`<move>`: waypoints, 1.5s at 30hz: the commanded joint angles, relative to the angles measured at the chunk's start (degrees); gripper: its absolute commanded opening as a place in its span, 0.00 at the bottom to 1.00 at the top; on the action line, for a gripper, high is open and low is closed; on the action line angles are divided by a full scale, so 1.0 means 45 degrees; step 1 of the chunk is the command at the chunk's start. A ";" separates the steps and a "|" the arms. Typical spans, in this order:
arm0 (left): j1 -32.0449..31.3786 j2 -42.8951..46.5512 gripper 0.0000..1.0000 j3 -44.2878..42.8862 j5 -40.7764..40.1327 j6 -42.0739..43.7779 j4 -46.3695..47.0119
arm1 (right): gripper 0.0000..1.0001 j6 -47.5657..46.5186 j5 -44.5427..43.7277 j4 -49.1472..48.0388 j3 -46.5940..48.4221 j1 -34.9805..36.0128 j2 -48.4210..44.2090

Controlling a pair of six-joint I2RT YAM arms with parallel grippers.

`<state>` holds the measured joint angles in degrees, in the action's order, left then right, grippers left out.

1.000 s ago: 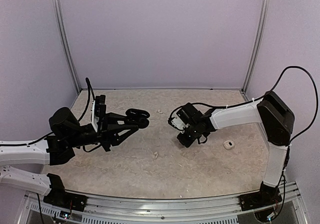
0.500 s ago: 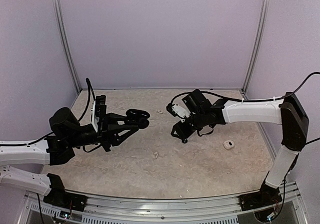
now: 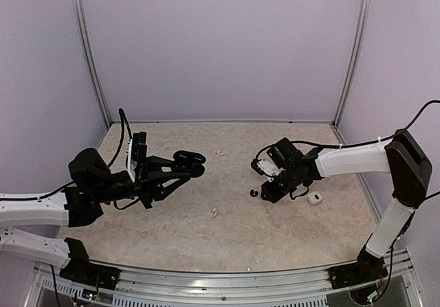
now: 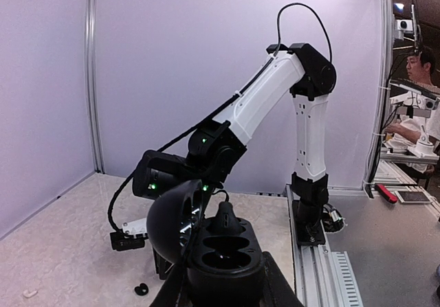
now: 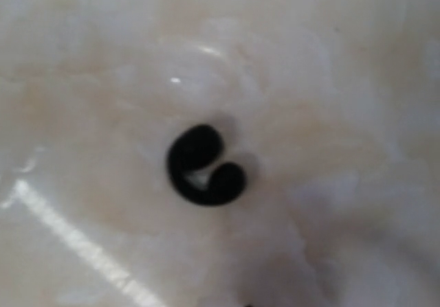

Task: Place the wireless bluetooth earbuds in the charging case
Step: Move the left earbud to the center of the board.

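My left gripper [image 3: 184, 166] is shut on the black charging case [image 3: 190, 158] and holds it above the table. In the left wrist view the case [image 4: 223, 269] is open, with its lid [image 4: 168, 218] swung left. Two wells look empty and a black piece stands at its far end. A black earbud [image 3: 253, 193] lies on the table just left of my right gripper [image 3: 267, 193], apart from it. It shows close up in the right wrist view [image 5: 204, 165], where no fingers show. White earbuds lie at the far middle [image 3: 220, 153] and the near middle [image 3: 214, 213].
A small white case [image 3: 315, 198] lies on the table right of my right gripper. Purple walls with metal posts close the back and sides. The black earbud also shows on the table in the left wrist view [image 4: 141, 288].
My right gripper swung to the far side, then back right and down. The black earbud now lies on the table to its left. The left arm has not moved.
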<state>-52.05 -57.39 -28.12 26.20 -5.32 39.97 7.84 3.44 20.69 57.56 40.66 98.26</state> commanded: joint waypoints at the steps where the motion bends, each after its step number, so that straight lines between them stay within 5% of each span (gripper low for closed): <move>1: 0.0101 0.0239 0.00 0.0123 -0.0149 0.0128 0.0086 | 0.17 -0.0012 -0.0340 -0.0578 -0.0083 -0.0302 0.0749; 13: 0.0132 0.0427 0.00 0.0127 -0.0194 0.0183 -0.0046 | 0.14 -0.1299 -0.0356 -0.0967 0.1840 -0.0734 0.2793; 28: 0.0161 0.0611 0.00 0.0062 -0.0268 0.0233 -0.0329 | 0.14 -0.3039 0.3560 -0.0854 0.4227 -0.0563 0.4524; 45: 0.0237 0.0467 0.00 0.0070 -0.0217 0.0301 -0.0314 | 0.16 -0.1335 0.2858 -0.0018 0.0931 -0.0510 0.1738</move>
<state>-51.44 -55.46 -27.88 25.17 -4.64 37.87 0.14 16.88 15.38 65.10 37.98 110.02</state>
